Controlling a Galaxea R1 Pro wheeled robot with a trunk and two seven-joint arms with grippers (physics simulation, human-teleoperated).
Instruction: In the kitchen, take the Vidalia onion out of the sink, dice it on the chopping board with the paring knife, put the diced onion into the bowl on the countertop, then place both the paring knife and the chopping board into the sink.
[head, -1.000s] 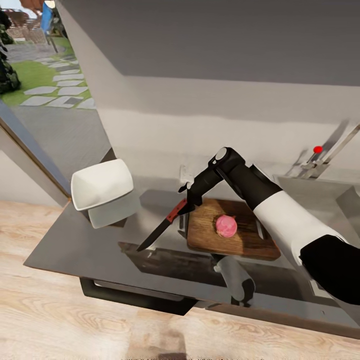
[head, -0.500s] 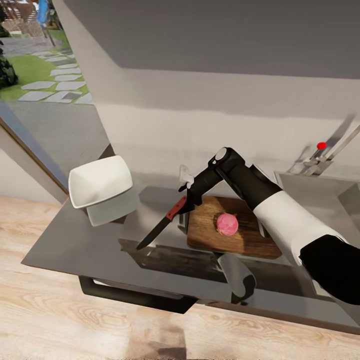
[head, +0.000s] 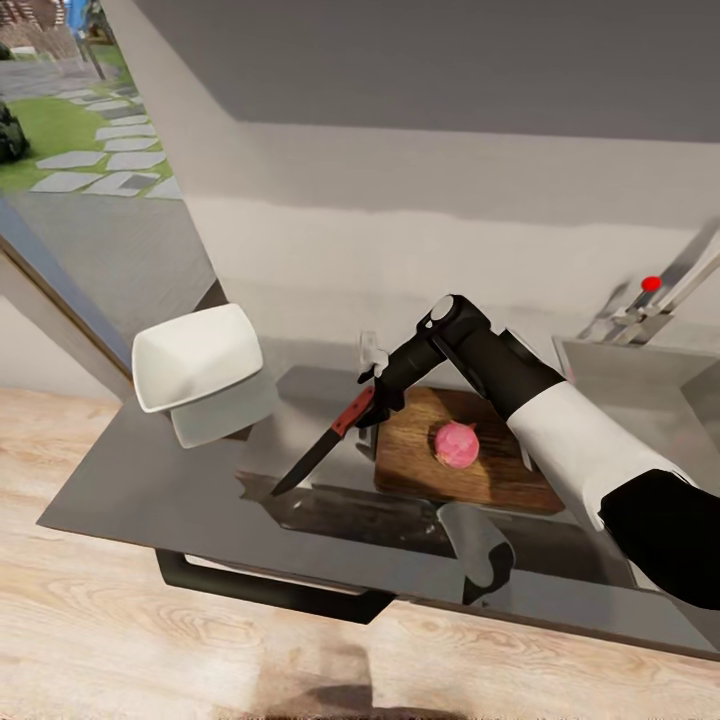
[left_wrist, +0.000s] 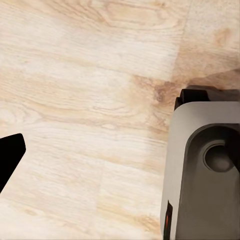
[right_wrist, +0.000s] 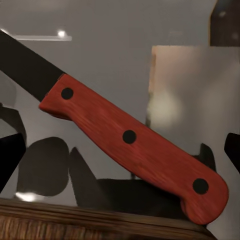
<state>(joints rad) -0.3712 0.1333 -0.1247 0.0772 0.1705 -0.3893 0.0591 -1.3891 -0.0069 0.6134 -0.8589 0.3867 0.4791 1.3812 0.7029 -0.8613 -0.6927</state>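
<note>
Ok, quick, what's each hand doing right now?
Right hand: open over the paring knife by its red handle.
Left hand: cannot be told.

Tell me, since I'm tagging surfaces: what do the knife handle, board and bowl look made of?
Paring knife handle: red-orange, grain-streaked, three dark rivets, probably stained wood. Chopping board: brown wood, visible grain, matte. Bowl: glossy plain white, perhaps ceramic, though plastic is possible.

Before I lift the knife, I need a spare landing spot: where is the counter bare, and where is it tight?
Bare countertop runs along the front edge, between the bowl and the chopping board. It is crowded at the board, where the onion sits and the right gripper hovers open over the paring knife.
</note>
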